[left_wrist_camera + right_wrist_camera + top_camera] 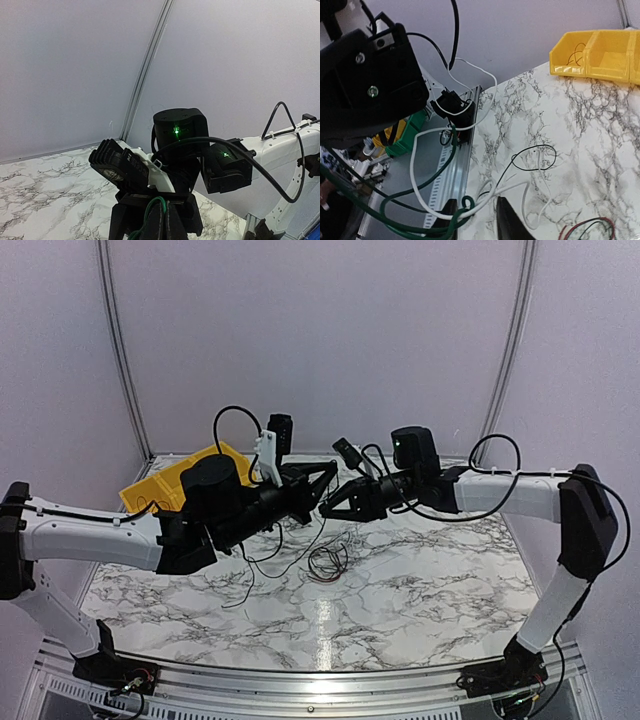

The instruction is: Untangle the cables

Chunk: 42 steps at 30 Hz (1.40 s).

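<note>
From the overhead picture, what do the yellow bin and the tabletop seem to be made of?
Yellow bin: likely moulded plastic, even bright colour, thin walls. Tabletop: white with grey veins, glossy, reflecting light; marble or a marble-print laminate, unclear which.

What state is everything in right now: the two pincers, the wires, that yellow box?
left pincer: shut on green cable.
right pincer: open, green cable and white cable crossing its gap.
black cable loop: lying slack on the table.
reddish coil: lying loose on the table, not held.
yellow bin: upright, thin wires in one compartment.
</note>
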Tool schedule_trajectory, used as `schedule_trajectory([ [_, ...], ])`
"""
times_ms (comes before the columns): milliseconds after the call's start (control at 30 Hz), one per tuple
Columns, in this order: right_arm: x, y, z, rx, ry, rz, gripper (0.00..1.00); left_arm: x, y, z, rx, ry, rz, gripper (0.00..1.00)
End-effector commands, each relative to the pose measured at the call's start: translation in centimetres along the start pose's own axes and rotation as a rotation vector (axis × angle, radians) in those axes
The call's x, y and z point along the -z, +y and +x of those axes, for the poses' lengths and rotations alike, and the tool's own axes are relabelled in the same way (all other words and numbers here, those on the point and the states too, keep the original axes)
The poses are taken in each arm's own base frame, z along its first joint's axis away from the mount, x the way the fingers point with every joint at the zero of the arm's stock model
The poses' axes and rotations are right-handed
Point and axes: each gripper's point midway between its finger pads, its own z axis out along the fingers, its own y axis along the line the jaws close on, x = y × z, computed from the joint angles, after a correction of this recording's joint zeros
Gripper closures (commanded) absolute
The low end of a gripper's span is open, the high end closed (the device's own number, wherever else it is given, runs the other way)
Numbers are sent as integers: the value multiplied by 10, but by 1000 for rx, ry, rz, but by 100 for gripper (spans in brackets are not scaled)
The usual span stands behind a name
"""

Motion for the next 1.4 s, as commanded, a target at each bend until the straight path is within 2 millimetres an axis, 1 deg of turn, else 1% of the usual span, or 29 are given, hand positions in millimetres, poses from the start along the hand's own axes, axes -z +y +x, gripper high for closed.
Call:
schedule_trajectory([
  [0,-3,0,-13,22,-27,0,81,-2,-6,-4,11,-22,26,100],
  [33,-3,0,-11,22,-27,-1,89,-2,-6,-3,11,-21,26,100],
  [100,-3,-1,-10,25,-28,3,100,-2,-6,-3,12,-22,26,100],
  [133,-3,-3,-8,25,-27,14,100,-2,-6,-3,10,-22,25,100],
  [200,-3,-10,-2,25,-16,47,100,-1,-7,-10,-6,-36,27,100],
  [267,0,-22,9,11,-6,91,100,6,-9,-27,-49,-71,19,100],
  [300,3,-31,16,-2,-5,120,100,11,-8,-37,-75,-90,8,100],
  [400,16,-62,36,-62,0,218,100,29,-8,-76,-160,-152,-38,100],
  [433,22,-75,44,-90,5,254,100,36,-8,-90,-188,-174,-55,100],
  [533,43,-116,66,-188,12,384,100,57,-7,-122,-233,-229,-94,100],
  [600,57,-141,80,-249,21,475,100,66,-6,-133,-237,-246,-108,100],
  [633,61,-151,87,-268,36,508,100,69,-6,-135,-236,-250,-109,100],
  [667,64,-159,94,-286,58,534,100,71,-6,-135,-236,-249,-109,100],
  [733,64,-166,105,-314,93,547,100,72,-5,-131,-225,-241,-108,100],
  [867,65,-170,110,-306,112,570,100,68,-5,-118,-191,-214,-89,100],
  [933,65,-167,108,-283,126,565,100,65,-5,-112,-182,-199,-80,100],
  [967,66,-164,105,-268,129,563,98,63,-4,-108,-177,-190,-79,100],
  [1000,67,-161,102,-249,134,561,91,61,-4,-104,-172,-181,-77,100],
  [1100,72,-144,81,-137,134,558,73,53,-6,-88,-151,-144,-51,100],
  [1133,76,-137,72,-95,129,566,70,50,-7,-83,-144,-133,-41,100],
  [1267,91,-111,36,67,128,610,61,40,-10,-67,-127,-92,-12,100],
  [1367,93,-80,16,172,129,563,55,37,-10,-61,-119,-78,-5,100],
])
